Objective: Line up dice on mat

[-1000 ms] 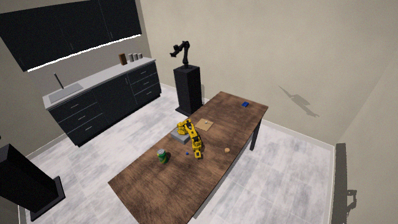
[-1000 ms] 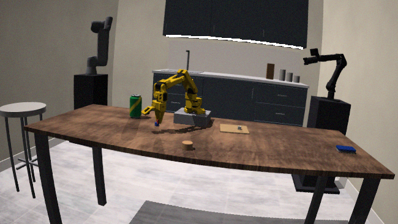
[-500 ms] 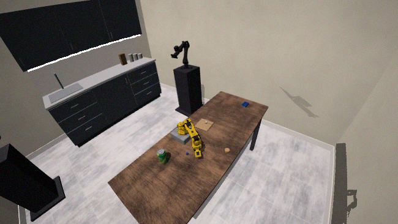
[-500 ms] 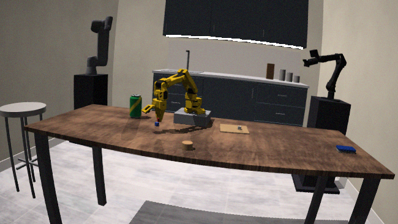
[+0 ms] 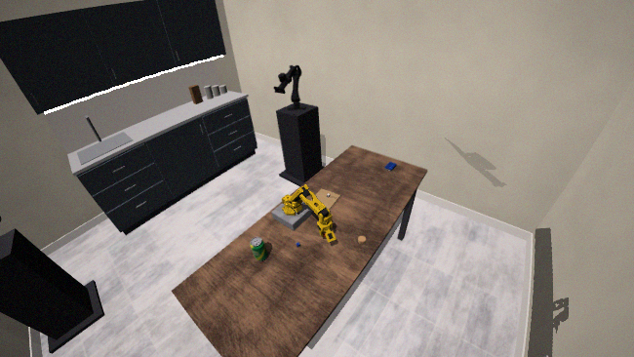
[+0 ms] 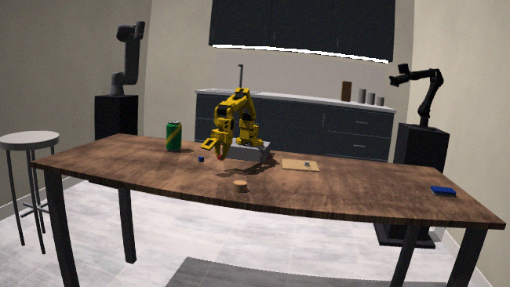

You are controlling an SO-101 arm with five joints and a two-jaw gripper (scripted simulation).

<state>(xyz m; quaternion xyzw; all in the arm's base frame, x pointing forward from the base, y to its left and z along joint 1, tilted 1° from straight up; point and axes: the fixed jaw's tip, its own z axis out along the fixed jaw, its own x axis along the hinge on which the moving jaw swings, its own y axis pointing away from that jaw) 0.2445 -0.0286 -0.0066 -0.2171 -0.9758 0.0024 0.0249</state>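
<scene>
My yellow arm reaches out from its grey base (image 6: 251, 150) towards the front of the table. The gripper (image 6: 219, 155) is shut on a small red die (image 6: 220, 158) and holds it just above the wood. In the top view the gripper (image 5: 331, 238) hides that die. A blue die (image 6: 201, 158) lies on the bare wood a little to the left of the gripper and also shows in the top view (image 5: 297, 244). A pale die (image 6: 307, 162) sits on the tan mat (image 6: 300, 165) (image 5: 328, 197), which lies on the other side of the base.
A green can (image 6: 173, 136) stands left of the arm. A short cork cylinder (image 6: 239, 186) sits near the table's front edge. A blue sponge (image 6: 442, 190) lies at the far right end. Other arms on black pedestals stand off the table.
</scene>
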